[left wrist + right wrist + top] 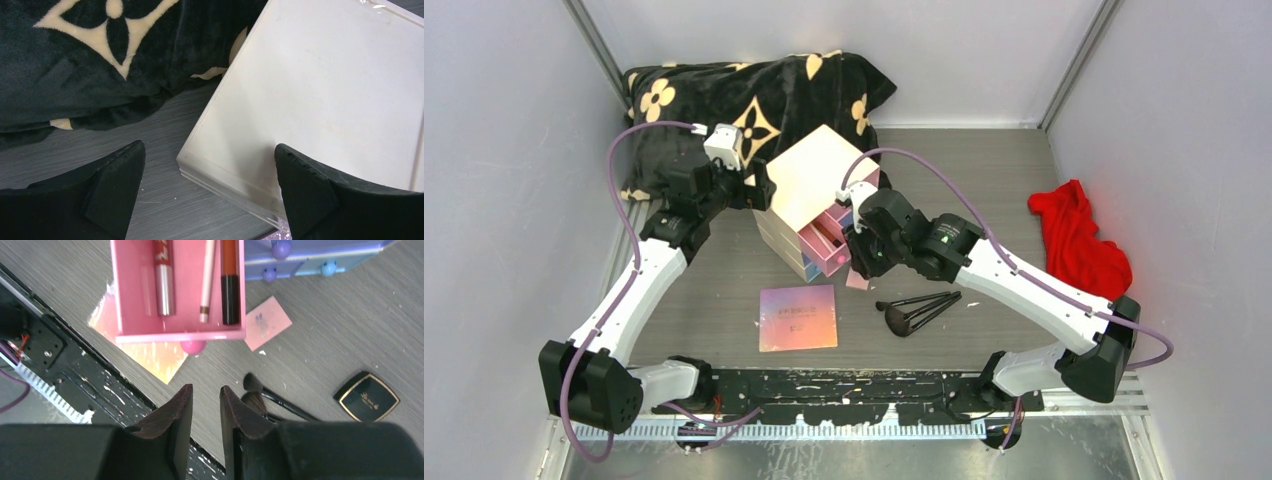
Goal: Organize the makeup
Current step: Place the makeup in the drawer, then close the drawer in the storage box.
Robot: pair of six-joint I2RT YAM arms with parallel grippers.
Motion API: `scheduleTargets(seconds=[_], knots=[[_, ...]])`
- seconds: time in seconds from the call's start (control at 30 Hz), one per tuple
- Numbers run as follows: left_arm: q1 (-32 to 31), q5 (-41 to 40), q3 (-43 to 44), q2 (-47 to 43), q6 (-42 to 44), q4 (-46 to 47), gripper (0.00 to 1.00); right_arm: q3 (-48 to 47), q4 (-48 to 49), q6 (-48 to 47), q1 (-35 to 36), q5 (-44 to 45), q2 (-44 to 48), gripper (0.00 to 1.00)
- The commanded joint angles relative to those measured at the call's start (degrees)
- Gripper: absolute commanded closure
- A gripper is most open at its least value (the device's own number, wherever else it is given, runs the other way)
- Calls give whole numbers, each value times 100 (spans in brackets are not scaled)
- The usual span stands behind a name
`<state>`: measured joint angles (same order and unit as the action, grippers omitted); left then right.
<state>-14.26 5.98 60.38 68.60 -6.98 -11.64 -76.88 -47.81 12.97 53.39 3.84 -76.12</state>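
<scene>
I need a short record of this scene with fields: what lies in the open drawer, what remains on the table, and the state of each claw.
Open pink drawer: red-and-silver tube, thin white stick, brown-and-black stick
On table: iridescent square palette, small pink square compact, black gold-trimmed compact, black-handled brushes
Left claw: wide open, at cream box corner
Right claw: narrow gap, empty

pink drawer (175, 335) cropped at top (sticks (206, 280) too), palette (160, 362) partly covered
</scene>
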Motion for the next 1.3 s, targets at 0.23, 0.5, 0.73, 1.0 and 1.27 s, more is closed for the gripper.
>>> scheduleTargets(seconds=[0.23,0.5,0.73,1.0,1.27], knots=[[2,-123,-34,-110,153,-102,0,136,1202,-197,-17,120,149,66],[7,-98,-21,-101,153,-102,0,7,1498,-282,-12,233,-64,67],[2,-84,-44,-116,146,-103,0,-181,1698,-406,-12,323,-259,68],[2,-29,-44,-101,119,-105,0,-291,2053,-489,-12,491,-353,68],[2,-23,-35,-62,109,-110,0,-617,2238,-702,-12,516,-676,66]])
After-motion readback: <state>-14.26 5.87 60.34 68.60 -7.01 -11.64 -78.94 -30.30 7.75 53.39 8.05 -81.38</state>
